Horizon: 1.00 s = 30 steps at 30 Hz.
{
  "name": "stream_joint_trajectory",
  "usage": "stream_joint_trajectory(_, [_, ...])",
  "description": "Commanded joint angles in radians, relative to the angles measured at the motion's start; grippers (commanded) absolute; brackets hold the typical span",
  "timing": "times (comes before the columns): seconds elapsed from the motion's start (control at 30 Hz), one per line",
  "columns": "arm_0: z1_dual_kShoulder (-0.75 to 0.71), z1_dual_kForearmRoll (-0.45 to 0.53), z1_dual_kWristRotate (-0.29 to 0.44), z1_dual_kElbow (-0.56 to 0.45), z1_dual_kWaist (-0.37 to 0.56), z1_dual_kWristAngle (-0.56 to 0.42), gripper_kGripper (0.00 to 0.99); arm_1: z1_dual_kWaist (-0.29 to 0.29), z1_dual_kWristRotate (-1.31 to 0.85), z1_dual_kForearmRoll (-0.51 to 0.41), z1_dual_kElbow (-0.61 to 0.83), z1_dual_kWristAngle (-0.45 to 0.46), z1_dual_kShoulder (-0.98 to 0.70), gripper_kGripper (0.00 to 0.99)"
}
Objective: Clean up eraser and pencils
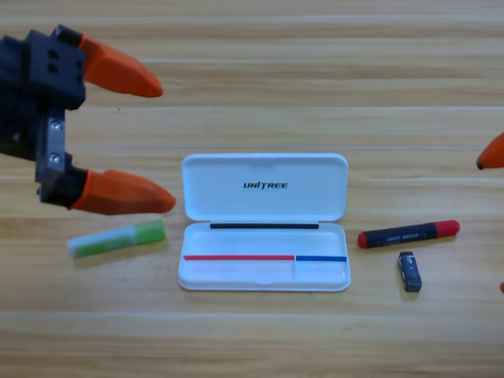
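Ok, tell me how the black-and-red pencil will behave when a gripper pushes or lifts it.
The black-and-red pencil looks straight and rigid, so it probably stays stiff when lifted. Its rounded body suggests it may roll if nudged sideways on the wooden table. It seems slim and smooth, so jaws could slip unless they close near its middle.

Right of the open white plastic case (264,224), the right claw (492,220) is cut off by the edge, only orange tips showing. The small print on the black red-ended stick (408,234) and the pale label on the small dark rectangular eraser (409,272) are too small to read.
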Motion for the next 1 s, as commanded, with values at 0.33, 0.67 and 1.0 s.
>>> stream_joint_trajectory(0.33, [0.017, 0.004, 0.012, 0.038, -0.020, -0.007, 0.989, 0.024, 0.019, -0.019, 0.047, 0.005, 0.005, 0.988])
stream_joint_trajectory(0.67, [0.039, 0.005, 0.032, 0.029, -0.020, 0.132, 0.989, 0.003, 0.137, -0.046, 0.063, -0.170, 0.033, 0.989])
stream_joint_trajectory(1.0, [0.223, 0.103, 0.108, -0.058, 0.090, 0.362, 0.983, -0.019, 0.476, 0.038, -0.062, -0.518, 0.255, 0.986])
